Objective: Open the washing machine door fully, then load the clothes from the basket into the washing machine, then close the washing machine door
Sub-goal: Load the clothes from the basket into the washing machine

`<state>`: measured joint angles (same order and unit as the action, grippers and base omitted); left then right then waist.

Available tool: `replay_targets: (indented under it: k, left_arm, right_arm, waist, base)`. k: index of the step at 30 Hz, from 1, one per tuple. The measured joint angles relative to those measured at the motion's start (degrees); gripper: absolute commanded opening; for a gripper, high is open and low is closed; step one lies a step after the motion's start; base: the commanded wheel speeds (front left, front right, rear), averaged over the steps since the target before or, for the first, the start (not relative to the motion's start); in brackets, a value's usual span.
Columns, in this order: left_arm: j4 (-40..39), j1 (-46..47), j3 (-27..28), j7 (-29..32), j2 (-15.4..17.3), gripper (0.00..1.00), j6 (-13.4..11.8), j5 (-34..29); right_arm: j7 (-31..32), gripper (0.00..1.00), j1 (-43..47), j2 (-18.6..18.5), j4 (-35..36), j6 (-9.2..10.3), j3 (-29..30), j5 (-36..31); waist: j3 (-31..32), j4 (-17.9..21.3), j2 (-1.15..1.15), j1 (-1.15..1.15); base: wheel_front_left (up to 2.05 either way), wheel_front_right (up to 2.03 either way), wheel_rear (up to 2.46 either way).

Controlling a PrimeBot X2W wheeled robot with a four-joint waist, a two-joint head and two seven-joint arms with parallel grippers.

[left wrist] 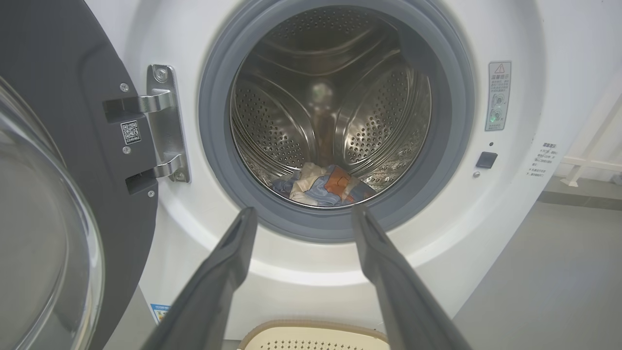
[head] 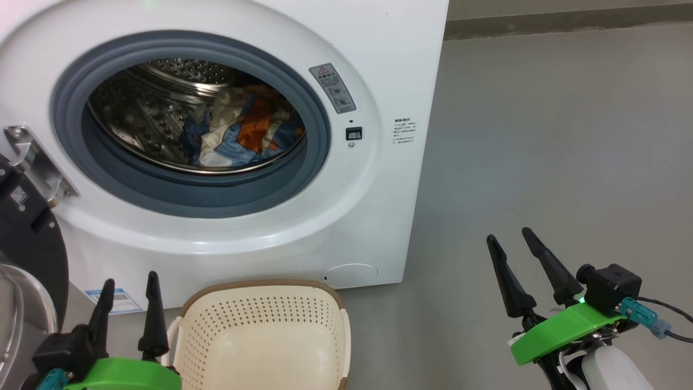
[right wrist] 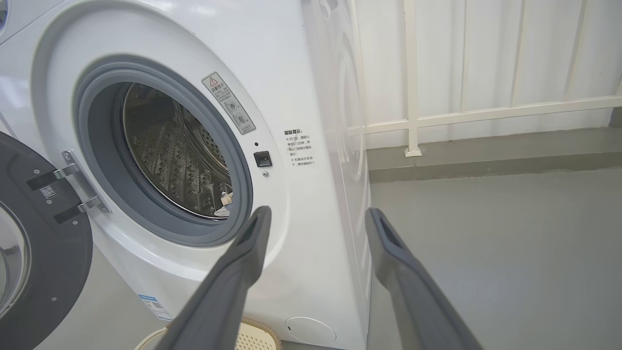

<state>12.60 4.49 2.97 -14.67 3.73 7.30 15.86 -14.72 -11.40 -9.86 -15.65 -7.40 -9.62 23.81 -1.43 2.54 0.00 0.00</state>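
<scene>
The washing machine (head: 373,65) stands with its black door (head: 30,238) swung wide open to the left on a steel hinge (left wrist: 165,121). The blue, orange and cream clothes (head: 243,132) lie at the bottom of the steel drum (left wrist: 330,112). The cream basket (head: 265,336) sits on the floor before the machine with nothing in it. My left gripper (head: 130,281) is open at the basket's left, holding nothing. Out to the right over bare floor, my right gripper (head: 511,238) is open too.
Grey floor (head: 541,135) stretches right of the machine. A white railing (right wrist: 413,121) runs along the wall behind it. The door's glass bowl (left wrist: 43,243) bulges out at the far left, close to my left arm.
</scene>
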Motion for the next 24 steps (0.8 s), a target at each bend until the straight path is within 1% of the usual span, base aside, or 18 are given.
replay_targets:
  k: [9, 17, 24]
  left_arm:
    - [0.22, -0.01, -1.37, 0.0, -0.02, 1.0, 0.02, 0.19]
    - [1.33, -0.01, -2.82, 0.02, 1.25, 1.0, 0.03, 0.63]
    - [1.32, -0.01, -2.8, 0.02, 1.87, 1.0, 0.03, 0.62]
  right_arm:
    - [0.0, 1.0, 0.0, -0.01, 0.05, 0.0, 0.23, -0.01]
    - [0.0, 1.0, 0.0, 0.03, 0.07, 0.0, 0.29, -0.01]
    - [0.0, 1.0, 0.0, 0.18, 0.09, 0.0, 0.32, -0.09]
  waist:
    - [0.05, -0.2, 0.0, 0.0]
    - [-0.1, -0.25, 0.0, 0.0]
    - [-0.2, -0.2, 0.0, 0.0]
  base:
    - [0.0, 0.0, 0.0]
    - [0.0, 0.0, 0.0]
    - [0.0, 0.0, 0.0]
